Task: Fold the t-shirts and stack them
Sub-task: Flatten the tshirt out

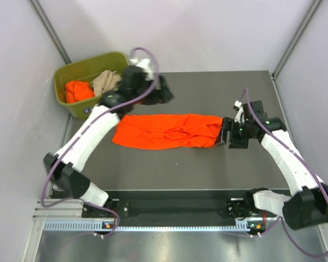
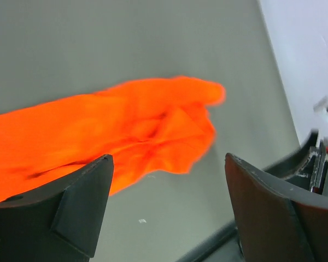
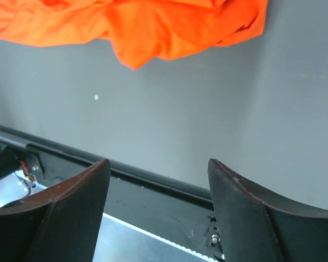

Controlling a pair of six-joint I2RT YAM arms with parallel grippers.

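Observation:
A bright orange t-shirt [image 1: 167, 131] lies crumpled in a long strip across the middle of the dark table. It also shows in the left wrist view [image 2: 98, 139] and the right wrist view [image 3: 153, 24]. My left gripper [image 1: 163, 90] is open and empty, above the table behind the shirt. My right gripper [image 1: 228, 132] is open and empty, just off the shirt's right end. A second orange t-shirt [image 1: 77, 90] and a beige-tan t-shirt [image 1: 105, 82] lie bunched in the olive-green bin [image 1: 71, 71].
The bin stands off the table's far left corner. Grey walls close in at the back and both sides. The table's near edge and a metal rail [image 3: 147, 183] run along the front by the arm bases.

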